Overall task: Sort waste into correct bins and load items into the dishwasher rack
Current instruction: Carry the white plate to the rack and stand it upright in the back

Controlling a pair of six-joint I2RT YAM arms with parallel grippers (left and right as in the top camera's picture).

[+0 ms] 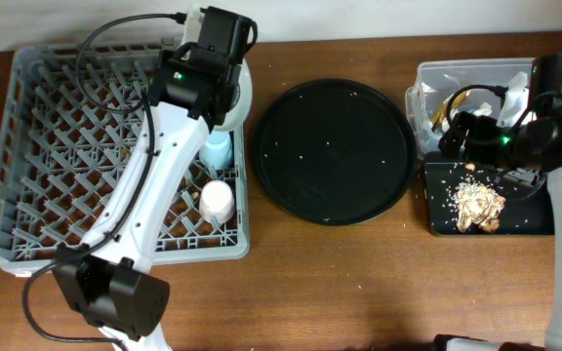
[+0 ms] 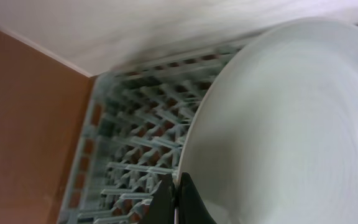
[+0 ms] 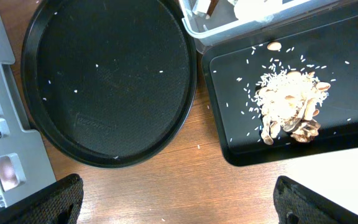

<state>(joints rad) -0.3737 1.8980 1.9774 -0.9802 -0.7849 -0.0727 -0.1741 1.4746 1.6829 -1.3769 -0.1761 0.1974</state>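
First, on the left, the grey dishwasher rack (image 1: 37, 146) covers the left part of a brown wooden table (image 1: 359, 283). Its upright pegs are mostly bare. A light blue cup (image 1: 218, 151) and a pink-white cup (image 1: 217, 200) sit along its right side. The left arm reaches across the rack to its far right corner. There the left gripper (image 2: 176, 199) is pinched shut on the rim of the pale grey plate (image 2: 284, 124).

The plate is held tilted above that corner. From overhead it shows as a broad pale curve beside the gripper, its outer edge running near to far. The peg rows lie below the plate and to its left, so lowering it calls for lining that near-to-far edge up with a gap between the pegs. The left arm is the nearer one and already has the plate.

In the middle lies the round black tray (image 1: 332, 151), dotted with a few grains. On the right, the clear tub (image 1: 427, 73) holds white tissue (image 1: 515, 83). Just near of it, the shallow black tray (image 3: 229, 93) carries a heap of beige food scraps (image 3: 291, 102). The right gripper (image 3: 179, 205) hangs above this area, jaws spread wide and holding nothing.

A pale wall (image 1: 359, 15) runs along the table's far edge.
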